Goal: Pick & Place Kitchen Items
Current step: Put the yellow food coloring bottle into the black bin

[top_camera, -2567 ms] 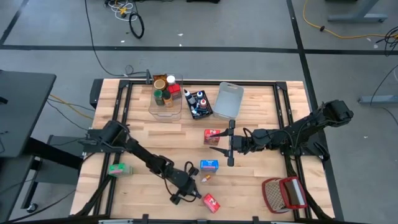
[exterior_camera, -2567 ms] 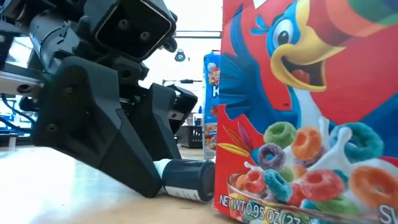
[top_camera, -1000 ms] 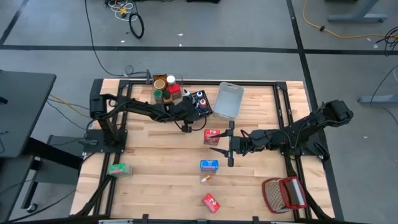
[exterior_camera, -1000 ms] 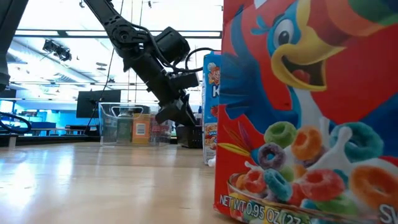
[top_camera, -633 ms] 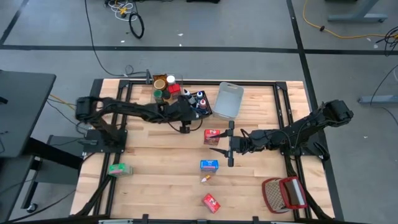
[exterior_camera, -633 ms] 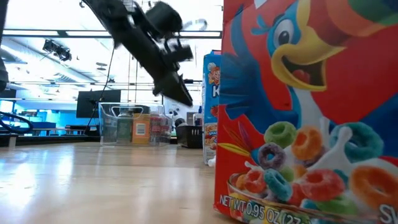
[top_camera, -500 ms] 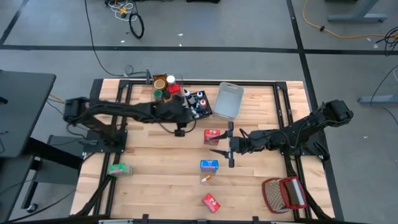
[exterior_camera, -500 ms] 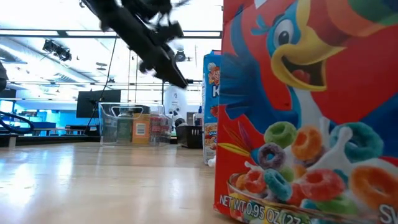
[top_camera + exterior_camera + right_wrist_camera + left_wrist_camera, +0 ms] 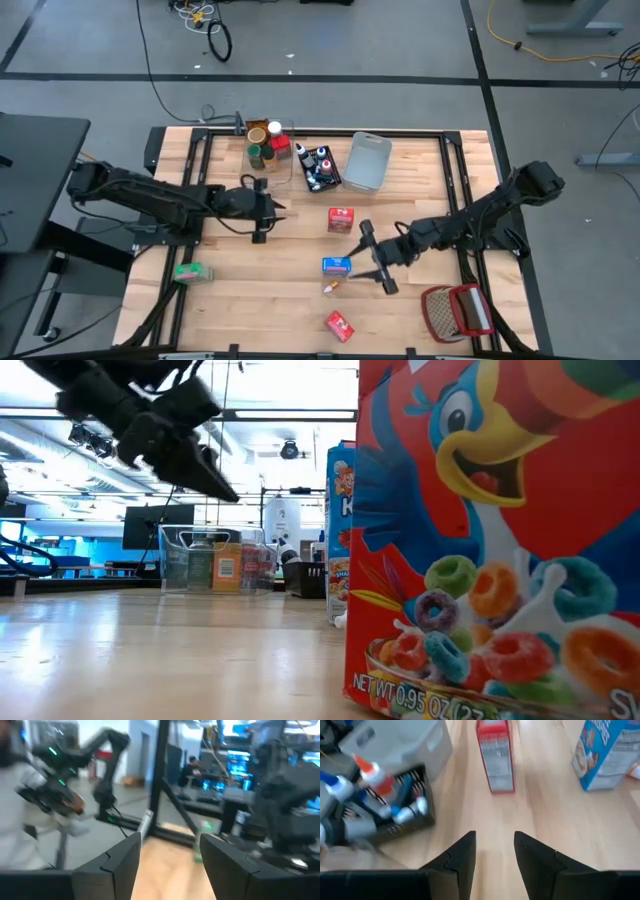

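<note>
High view, binned: I count jars in the clear bin point(image 9: 266, 168); bottles in the black bin point(image 9: 322, 170) beside it.
Loose: blue box point(image 9: 336, 265), three more boxes around it.
Left gripper point(image 9: 263, 205): spread, empty.
Right gripper point(image 9: 377, 262): spread, empty, beside blue box.

A grey floor point(image 9: 330, 40) crossed by dark seams and strewn with cables point(image 9: 215, 30) surrounds the wooden table point(image 9: 250, 280), while beyond it a bright hall shows ceiling lights point(image 9: 280, 415), blue-lit screens point(image 9: 150, 525) and a seated person point(image 9: 190, 767).
</note>
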`<state>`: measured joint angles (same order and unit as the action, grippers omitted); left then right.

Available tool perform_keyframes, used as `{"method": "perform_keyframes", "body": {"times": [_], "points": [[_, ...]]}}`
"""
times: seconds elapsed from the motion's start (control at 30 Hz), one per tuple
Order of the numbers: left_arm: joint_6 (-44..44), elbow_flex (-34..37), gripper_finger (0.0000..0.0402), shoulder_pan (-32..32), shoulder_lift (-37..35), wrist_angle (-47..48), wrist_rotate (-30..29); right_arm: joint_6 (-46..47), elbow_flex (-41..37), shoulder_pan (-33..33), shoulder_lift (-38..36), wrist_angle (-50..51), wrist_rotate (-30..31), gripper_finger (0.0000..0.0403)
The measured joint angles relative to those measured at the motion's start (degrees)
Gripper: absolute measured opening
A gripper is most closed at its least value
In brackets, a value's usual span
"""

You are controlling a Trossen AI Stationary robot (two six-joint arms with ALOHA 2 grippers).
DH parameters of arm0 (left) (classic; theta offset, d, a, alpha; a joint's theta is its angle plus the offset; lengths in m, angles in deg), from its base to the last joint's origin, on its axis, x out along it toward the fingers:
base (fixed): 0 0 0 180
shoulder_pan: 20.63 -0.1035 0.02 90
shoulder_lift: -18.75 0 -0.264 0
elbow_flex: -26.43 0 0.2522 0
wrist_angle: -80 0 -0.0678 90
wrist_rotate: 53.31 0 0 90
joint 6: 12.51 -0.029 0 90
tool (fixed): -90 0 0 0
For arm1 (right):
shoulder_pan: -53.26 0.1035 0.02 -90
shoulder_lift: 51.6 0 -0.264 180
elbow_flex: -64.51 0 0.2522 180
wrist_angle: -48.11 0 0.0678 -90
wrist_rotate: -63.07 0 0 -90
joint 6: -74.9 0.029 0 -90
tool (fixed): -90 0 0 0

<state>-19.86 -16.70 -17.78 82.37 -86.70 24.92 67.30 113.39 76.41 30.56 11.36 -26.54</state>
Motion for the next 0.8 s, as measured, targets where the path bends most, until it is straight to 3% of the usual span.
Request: {"method": "perform_keyframes", "body": {"times": [0.13,0.23,0.47,0.67,0.8], "points": [[1.5,2.6,0.0142,1.2,-0.9,-0.9,-0.8,6.6,3.8,2.7,4.5,-3.8,-0.6,0.0215],[2.3,3.2,0.0142,1.4,-0.8,-0.9,-2.2,10.6,9.4,4.1,8.1,-0.8,-1.0,0.0215],[3.2,3.2,0.0142,1.9,-0.8,-0.8,-2.3,13.8,24.5,5.8,13.2,25.1,-0.6,0.0215],[4.1,3.3,0.0142,2.3,-0.8,0.2,-2.1,20.2,28.1,7.5,13.1,45.0,12.5,0.0215],[4.1,3.3,0.0142,2.5,-0.8,-0.1,-2.1,23.4,28.1,8.8,13.0,51.7,15.3,0.0215]]}}
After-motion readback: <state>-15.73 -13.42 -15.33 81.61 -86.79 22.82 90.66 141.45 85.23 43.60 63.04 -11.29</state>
